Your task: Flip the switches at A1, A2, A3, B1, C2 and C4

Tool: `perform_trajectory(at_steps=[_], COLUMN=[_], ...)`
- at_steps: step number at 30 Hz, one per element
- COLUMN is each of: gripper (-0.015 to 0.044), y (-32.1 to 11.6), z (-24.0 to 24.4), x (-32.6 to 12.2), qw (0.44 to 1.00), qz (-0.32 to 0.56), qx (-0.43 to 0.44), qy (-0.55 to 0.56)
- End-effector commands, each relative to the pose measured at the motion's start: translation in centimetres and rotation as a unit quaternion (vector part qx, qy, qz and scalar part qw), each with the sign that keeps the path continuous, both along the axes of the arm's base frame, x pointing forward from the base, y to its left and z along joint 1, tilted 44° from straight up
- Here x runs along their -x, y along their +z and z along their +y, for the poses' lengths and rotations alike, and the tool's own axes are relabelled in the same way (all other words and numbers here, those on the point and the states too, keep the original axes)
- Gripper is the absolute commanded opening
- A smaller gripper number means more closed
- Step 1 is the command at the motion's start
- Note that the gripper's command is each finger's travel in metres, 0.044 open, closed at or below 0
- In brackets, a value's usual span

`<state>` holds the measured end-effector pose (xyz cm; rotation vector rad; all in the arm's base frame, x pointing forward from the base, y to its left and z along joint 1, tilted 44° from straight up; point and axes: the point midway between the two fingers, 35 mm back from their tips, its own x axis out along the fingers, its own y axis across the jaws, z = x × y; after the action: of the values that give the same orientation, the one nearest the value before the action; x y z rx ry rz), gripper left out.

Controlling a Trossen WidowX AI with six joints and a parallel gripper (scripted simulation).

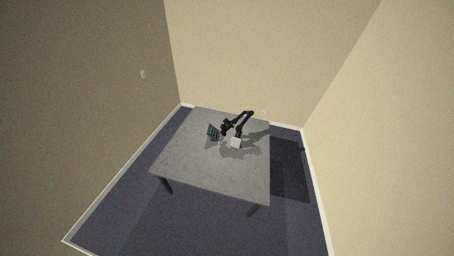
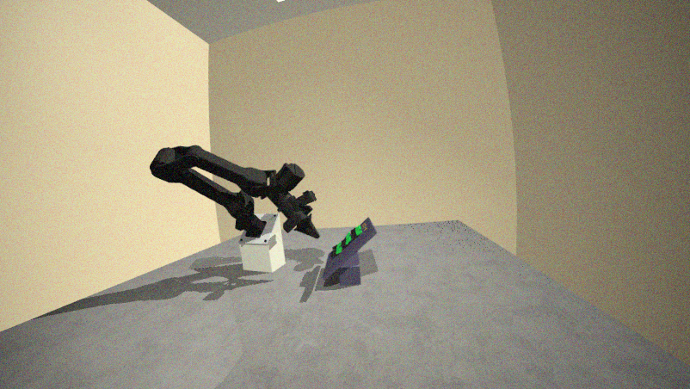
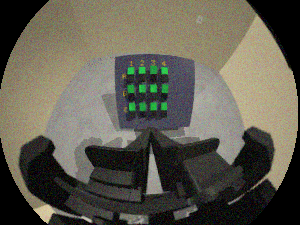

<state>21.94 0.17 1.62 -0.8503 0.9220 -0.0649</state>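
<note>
Claw (image 1: 223, 135) (image 2: 317, 237) (image 3: 149, 129) pinched narrow, nothing between — apart from the tilted panel (image 1: 213, 139) (image 2: 366, 256) (image 3: 181, 94), upper centre of the wrist view. Probably stiff little rockers, slick-faced; no grasping needed — just fingertip pressure on each raised end.

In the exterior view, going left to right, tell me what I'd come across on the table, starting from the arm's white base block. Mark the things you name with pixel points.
White base block (image 1: 235, 142) (image 2: 255, 256) → closed gripper (image 1: 224, 135) (image 2: 317, 237) (image 3: 149, 129), above the table → tilted switch panel (image 1: 218, 138) (image 2: 343, 261) (image 3: 181, 94).
</note>
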Motion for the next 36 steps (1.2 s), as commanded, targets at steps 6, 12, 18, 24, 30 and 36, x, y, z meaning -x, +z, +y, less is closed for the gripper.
perform_trajectory(at_steps=[6,12,18,24,30,36], gripper=[0.0000,0.0000,0.0000,0.0000,0.0000,0.0000], y=[2.7,0.5,0.4,-0.3,-0.6,-1.2], z=[-2.1,-3.5,-3.6,-4.0,-4.2,-4.5], x=[-1.2,-3.2,-3.3,-3.8,-4.2,-4.7], qw=[1.000,1.000,1.000,1.000,1.000,1.000], qz=[-0.011,-0.020,-0.021,-0.021,-0.021,-0.021], qx=[0.000,-0.003,-0.003,-0.003,-0.003,-0.003], qy=[0.000,0.009,0.009,0.009,0.009,0.009])
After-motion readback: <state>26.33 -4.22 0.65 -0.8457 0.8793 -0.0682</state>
